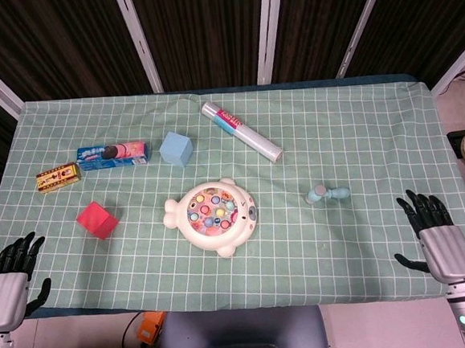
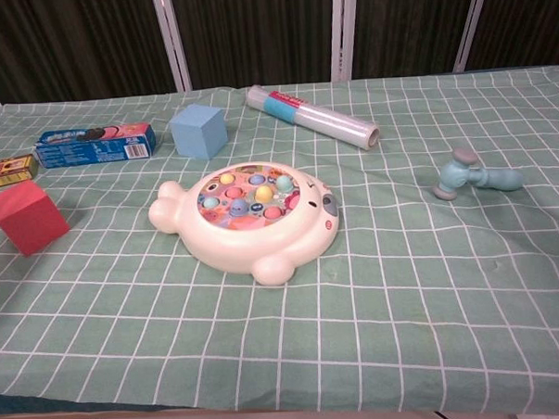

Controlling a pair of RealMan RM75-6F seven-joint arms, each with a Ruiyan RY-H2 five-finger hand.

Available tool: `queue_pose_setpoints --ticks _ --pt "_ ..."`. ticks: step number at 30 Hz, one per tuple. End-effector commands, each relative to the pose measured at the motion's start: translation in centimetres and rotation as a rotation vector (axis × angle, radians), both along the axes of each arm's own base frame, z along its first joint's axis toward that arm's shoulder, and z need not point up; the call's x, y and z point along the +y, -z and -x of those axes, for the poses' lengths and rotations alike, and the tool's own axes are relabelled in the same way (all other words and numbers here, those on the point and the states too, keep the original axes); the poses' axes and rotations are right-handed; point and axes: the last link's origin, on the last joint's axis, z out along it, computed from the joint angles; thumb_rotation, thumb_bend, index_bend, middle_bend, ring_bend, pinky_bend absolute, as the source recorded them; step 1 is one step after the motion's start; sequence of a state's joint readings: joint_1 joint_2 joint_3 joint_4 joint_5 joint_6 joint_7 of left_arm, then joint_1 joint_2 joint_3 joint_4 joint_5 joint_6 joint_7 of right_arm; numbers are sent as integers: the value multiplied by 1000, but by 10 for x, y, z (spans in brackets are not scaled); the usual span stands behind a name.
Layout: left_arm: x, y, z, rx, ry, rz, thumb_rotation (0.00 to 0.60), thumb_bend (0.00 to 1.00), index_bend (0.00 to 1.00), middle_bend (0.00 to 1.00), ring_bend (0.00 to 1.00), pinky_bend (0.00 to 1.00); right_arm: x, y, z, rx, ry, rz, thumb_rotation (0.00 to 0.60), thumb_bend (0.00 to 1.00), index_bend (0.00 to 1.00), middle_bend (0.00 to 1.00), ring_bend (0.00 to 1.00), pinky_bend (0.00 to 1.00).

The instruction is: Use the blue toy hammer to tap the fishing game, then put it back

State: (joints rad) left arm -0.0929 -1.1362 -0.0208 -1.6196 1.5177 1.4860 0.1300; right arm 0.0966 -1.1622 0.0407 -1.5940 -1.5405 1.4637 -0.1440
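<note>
Hammer lies nearer my right hand.
My right hand (image 1: pixel 436 226), at lower right, is open and empty like my left hand (image 1: pixel 11 272); the blue toy hammer (image 1: pixel 327 192) lies up-left of it, handle toward the right edge, right of the fishing game (image 1: pixel 212 217).

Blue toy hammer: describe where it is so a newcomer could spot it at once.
Start at the white fishing game in the middle of the green checked tablecloth, then look toward the robot's right hand. The blue toy hammer lies alone there on its side, the only small pale-blue thing with a short handle and a grey-faced head.
</note>
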Motion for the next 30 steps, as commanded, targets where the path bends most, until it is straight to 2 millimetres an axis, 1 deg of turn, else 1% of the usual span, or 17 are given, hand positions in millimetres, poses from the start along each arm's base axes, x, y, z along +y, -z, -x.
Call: queue_pose_setpoints --ticks 1,5,7,10,11,13,14,15,17,19,21,23,25,27,30 --pt "-1 0 0 0 1 -5 600 414 0 0 0 102 -2 0 -1 -9 -4 5 600 139 0 0 0 0" --pt "-2 -1 -1 -7 5 -7 600 414 0 0 0 102 -9 3 -3 -24 -38 31 600 140 15 3 0 0" --pt "-2 -1 -1 -11 7 -7 600 413 0 0 0 102 -20 9 -5 -29 -48 27 600 139 45 19 0 0" --pt "1 -1 0 -18 6 4 600 414 0 0 0 102 -49 17 -10 -23 -52 -14 600 139 107 64 0 7" --pt "2 0 1 -19 1 10 600 414 0 0 0 102 -63 20 -14 -27 -51 -32 600 140 124 74 0 11" --pt "3 0 2 -21 -6 16 600 414 0 0 0 102 -85 22 -21 -33 -49 -55 600 140 187 116 15 39" --pt "4 0 3 -21 -10 17 600 414 0 0 0 102 -99 24 -25 -33 -46 -67 600 146 228 145 36 63" --pt "4 -1 3 -21 -12 17 600 413 0 0 0 102 -109 25 -28 -27 -45 -72 600 155 259 166 54 83" --pt "3 -2 3 -27 -11 13 600 414 0 0 0 102 -131 30 -35 -7 -48 -79 600 184 357 234 111 143" --pt "3 -3 3 -30 -5 8 600 414 0 0 0 102 -148 36 -39 -5 -38 -87 600 219 430 289 160 196" --pt "2 -3 2 -31 2 5 600 413 0 0 0 102 -165 43 -41 -23 -19 -99 600 256 475 315 193 227" --pt "2 -3 3 -29 2 7 600 413 0 0 0 102 -175 50 -42 -42 -3 -110 600 307 532 332 227 256" --pt "1 -3 3 -27 -2 8 600 413 0 0 0 102 -183 57 -41 -50 5 -131 600 335 565 345 246 270" --pt "1 -3 3 -26 -5 10 600 413 0 0 0 102 -186 61 -40 -53 6 -141 600 339 576 353 254 270" --pt "1 -2 4 -24 -9 17 600 413 0 0 0 102 -190 65 -39 -50 4 -141 600 384 595 366 268 271"
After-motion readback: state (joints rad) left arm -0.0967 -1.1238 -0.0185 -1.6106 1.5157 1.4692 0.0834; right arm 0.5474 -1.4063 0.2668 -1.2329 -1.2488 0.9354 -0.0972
